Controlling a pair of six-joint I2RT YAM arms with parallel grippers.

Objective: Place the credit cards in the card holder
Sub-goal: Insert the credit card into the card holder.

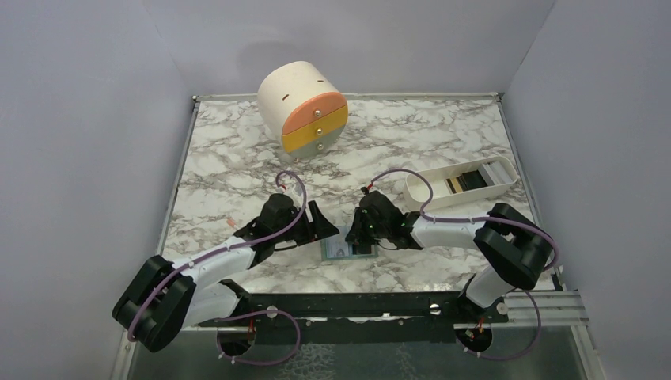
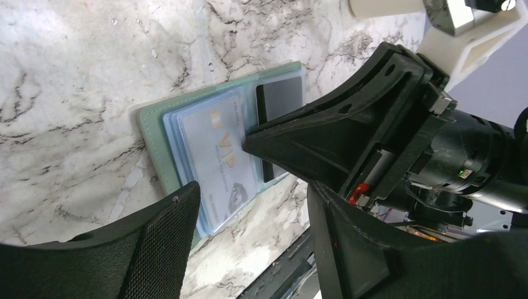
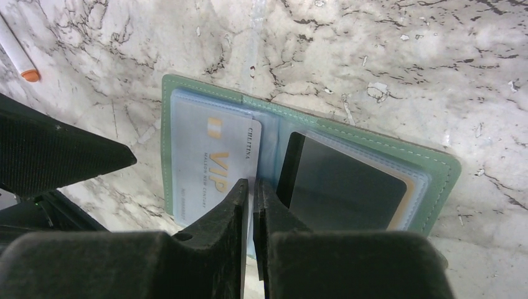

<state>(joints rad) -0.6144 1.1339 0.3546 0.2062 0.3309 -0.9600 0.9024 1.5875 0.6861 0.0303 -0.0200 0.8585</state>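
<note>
From above, the card holder (image 1: 340, 250) is half hidden between the two pincers near the worktop's (image 1: 237, 174) front edge. The wrist views open it up for us: a pale VIP card (image 3: 205, 156) sleeved on one side, a black card (image 3: 342, 180) on the other. The right pincer (image 3: 250, 187) is squeezed to a sliver at the VIP card's edge, and we cannot tell if it grips. The left pincer (image 2: 249, 205) hangs spread wide, holding nothing. Only the overhead shows the whole white tray (image 1: 419, 190), with more credit cards (image 1: 467, 180) inside.

Bright even light, soft shadows
</note>
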